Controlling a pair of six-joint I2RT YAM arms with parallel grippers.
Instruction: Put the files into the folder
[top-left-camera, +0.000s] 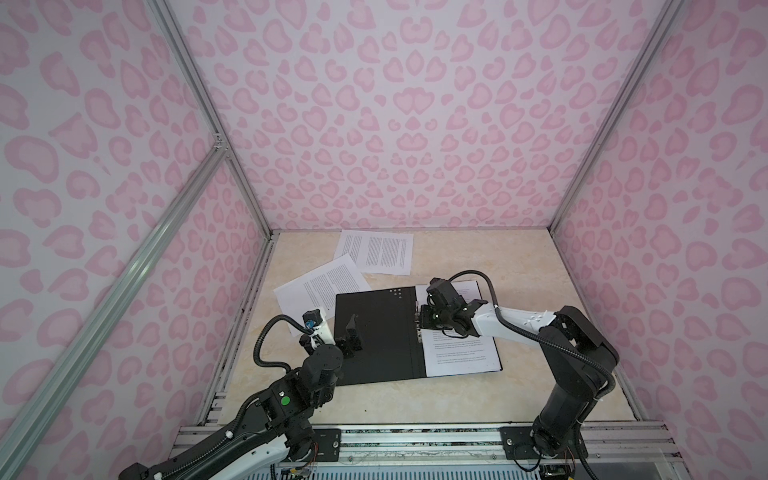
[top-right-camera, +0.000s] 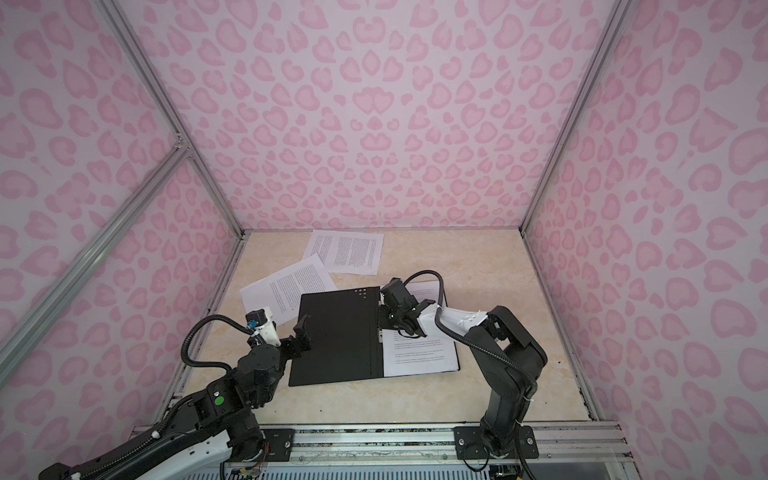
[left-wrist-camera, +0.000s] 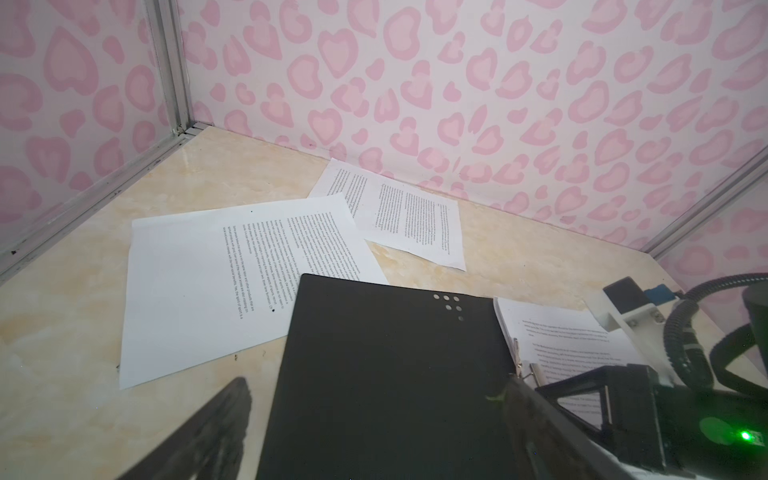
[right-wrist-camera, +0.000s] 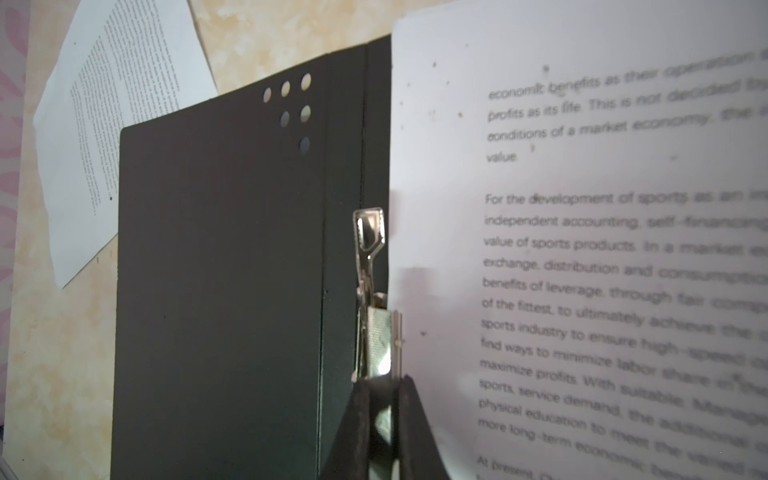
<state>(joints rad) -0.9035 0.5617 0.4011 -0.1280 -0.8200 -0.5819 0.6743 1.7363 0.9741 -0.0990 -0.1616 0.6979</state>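
Two white paper sheets of dense black print are lying loose on the beige marbled tabletop (top-left-camera: 415, 403) off the far corner of the thin, open, black-lined folder (top-left-camera: 378, 336). The nearer sheet (top-left-camera: 324, 286) is tucking under that corner and the farther sheet (top-left-camera: 376, 251) is sitting just beyond it, so I judge you are partway through. A white stack of printed pages (top-left-camera: 457, 353) is already resting inside the folder beside its spine. Your right gripper (right-wrist-camera: 384, 399) is pinching the silver metal spine clip (right-wrist-camera: 368, 232), jaws pressing on its lever. Your left gripper (top-left-camera: 351, 334) is hovering over the folder's bare cover, jaws spread wide. No brand is showing. The top filed page is reading "For the development of sports" and "maximize profits".
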